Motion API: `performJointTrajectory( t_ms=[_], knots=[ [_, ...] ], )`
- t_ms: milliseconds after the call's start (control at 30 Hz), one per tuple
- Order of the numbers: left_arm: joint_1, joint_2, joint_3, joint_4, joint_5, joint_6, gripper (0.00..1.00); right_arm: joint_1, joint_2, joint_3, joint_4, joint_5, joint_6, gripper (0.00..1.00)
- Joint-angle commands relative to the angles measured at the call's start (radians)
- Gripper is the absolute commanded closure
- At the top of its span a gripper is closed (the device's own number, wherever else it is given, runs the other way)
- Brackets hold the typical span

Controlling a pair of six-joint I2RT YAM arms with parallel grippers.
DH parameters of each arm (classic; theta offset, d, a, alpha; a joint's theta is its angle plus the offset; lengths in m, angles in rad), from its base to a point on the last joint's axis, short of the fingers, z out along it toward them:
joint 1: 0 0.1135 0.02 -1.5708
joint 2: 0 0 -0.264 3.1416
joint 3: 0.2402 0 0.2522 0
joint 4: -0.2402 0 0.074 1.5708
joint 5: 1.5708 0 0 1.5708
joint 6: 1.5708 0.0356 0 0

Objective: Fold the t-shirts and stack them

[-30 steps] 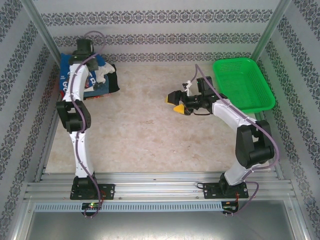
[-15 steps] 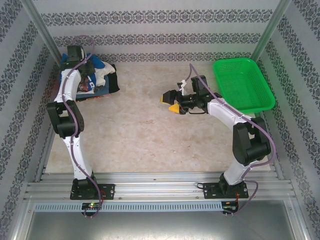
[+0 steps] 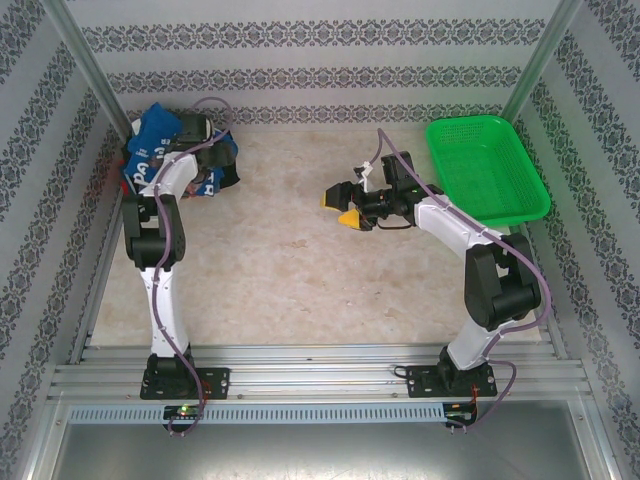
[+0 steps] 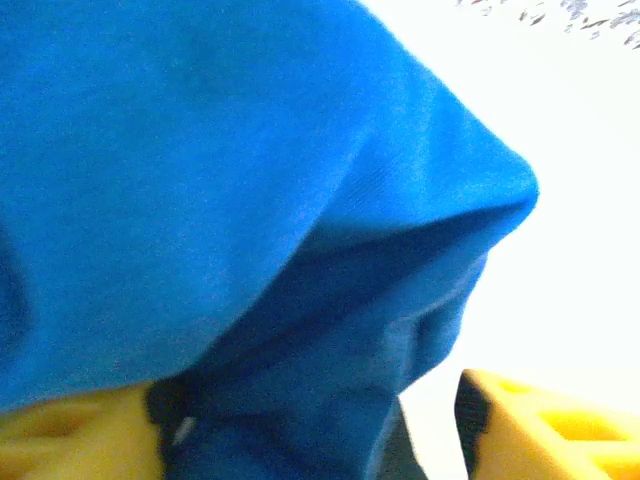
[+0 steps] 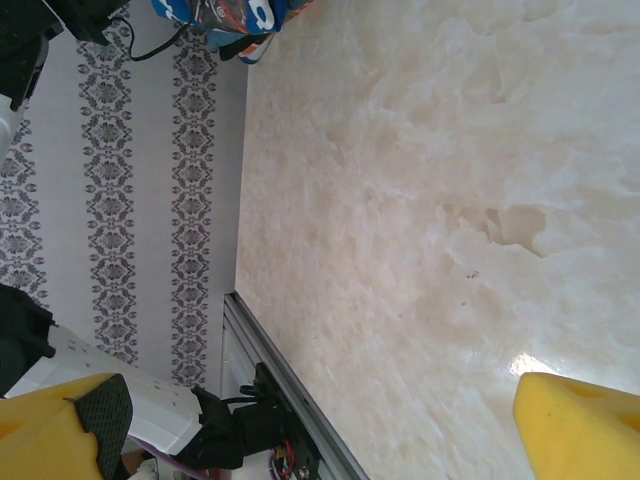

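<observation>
The left pincer (image 4: 310,430) is letting go. A moment ago it was clamped tight, and now its yellow fingers (image 4: 70,430) are standing well apart along the bottom of the left wrist view, with the royal-blue t-shirt (image 4: 200,150) bulging down between them. The cloth is resting against the finger at lower left, while bright clear space is showing beside the finger at lower right, so nothing is being pinched any more.

In the top view the left arm (image 3: 155,225) is folding back on itself, its wrist having swung from the far wall down and to the right. The blue shirt (image 3: 150,135) is now sitting bunched in the upper left corner of the frame, its white lettering showing, on the pile of t-shirts (image 3: 220,178) already there.

The right pincer (image 3: 345,207) is hovering wide and empty over the bare bench (image 3: 290,280) at centre frame, shifted only slightly leftward and well apart from the green basket (image 3: 485,165) at upper right.

For the task, this is looking like the moment of delivery: the blue shirt is being released onto the stack. Judging by its rumpled shape, it is landing as a heap and not as a flat fold, so it may be needing a tidy before the stack counts as done
</observation>
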Motion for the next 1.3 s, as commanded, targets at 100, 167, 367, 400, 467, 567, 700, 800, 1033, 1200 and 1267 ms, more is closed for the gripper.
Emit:
performJointTrajectory(
  t_ms=[100, 167, 367, 400, 467, 567, 700, 800, 1033, 1200, 1267],
  knots=[
    [0.027, -0.059, -0.023, 0.052, 0.196, -0.034, 0.00, -0.001, -0.042, 0.011, -0.019, 0.007, -0.030, 0.02],
    [0.039, -0.059, 0.044, 0.008, 0.279, -0.046, 0.00, -0.001, -0.047, 0.007, -0.015, 0.010, -0.027, 0.02],
    [0.073, -0.136, 0.094, -0.011, 0.249, -0.150, 0.00, -0.002, -0.056, 0.007, -0.014, 0.016, -0.025, 0.02],
    [0.084, -0.153, 0.083, 0.017, 0.263, -0.187, 0.00, -0.002, -0.059, 0.007, -0.015, 0.014, -0.025, 0.02],
    [0.110, -0.197, 0.045, 0.101, 0.314, -0.259, 0.00, -0.005, -0.076, 0.008, -0.016, 0.020, -0.031, 0.02],
    [0.136, -0.277, -0.018, 0.184, 0.317, -0.305, 0.00, -0.017, -0.109, 0.007, -0.040, 0.049, -0.054, 0.02],
    [0.202, -0.379, -0.143, 0.312, 0.363, -0.406, 0.00, -0.045, -0.138, -0.014, -0.044, 0.044, -0.052, 0.02],
    [0.242, -0.455, -0.231, 0.309, 0.349, -0.391, 0.00, -0.062, -0.173, -0.037, -0.044, 0.054, -0.060, 0.02],
    [0.317, -0.655, -0.444, 0.185, 0.262, -0.249, 0.00, -0.130, -0.385, -0.102, -0.190, 0.381, -0.230, 0.02],
    [0.314, -0.928, -0.787, 0.189, 0.156, -0.144, 0.00, -0.270, -0.645, -0.321, -0.128, 0.731, -0.316, 0.02],
    [0.313, -1.046, -0.959, 0.236, 0.095, -0.134, 0.00, -0.329, -0.734, -0.429, -0.079, 0.884, -0.324, 0.02]
  ],
)
